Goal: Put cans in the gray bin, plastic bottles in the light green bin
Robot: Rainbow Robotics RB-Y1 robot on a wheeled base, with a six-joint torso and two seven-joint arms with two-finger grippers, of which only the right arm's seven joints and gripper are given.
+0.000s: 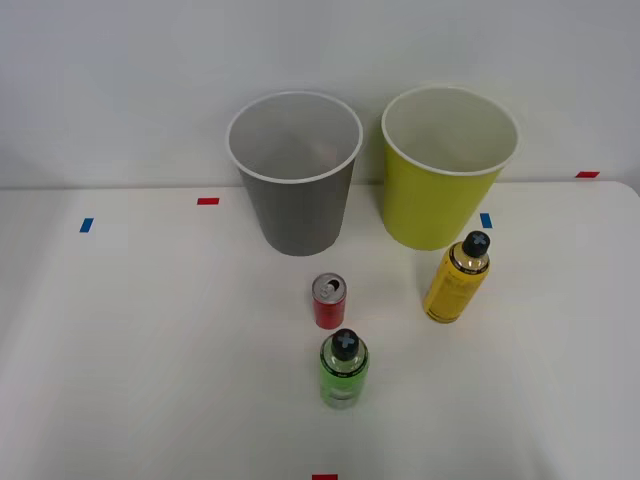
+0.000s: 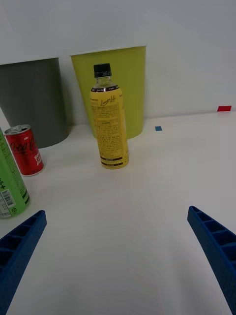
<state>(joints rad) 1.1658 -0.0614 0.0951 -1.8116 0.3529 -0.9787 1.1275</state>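
A short red can (image 1: 328, 301) (image 2: 24, 150) with a silver top stands upright on the white table, in front of the gray bin (image 1: 294, 172) (image 2: 32, 101). Just in front of the can stands a squat green bottle (image 1: 343, 368) (image 2: 10, 179) with a black cap. A taller yellow bottle (image 1: 457, 277) (image 2: 108, 120) with a black cap stands in front of the light green bin (image 1: 445, 165) (image 2: 125, 83). Both bins stand upright side by side at the back. My right gripper (image 2: 118, 266) is open, low over the table, facing the yellow bottle some way off, with nothing between its blue fingers (image 2: 214, 246).
The white table (image 1: 150, 340) has small blue and red tape marks (image 1: 207, 201) near its back and front edges. A white wall rises right behind the bins. Bare table surface lies to the left and right of the objects.
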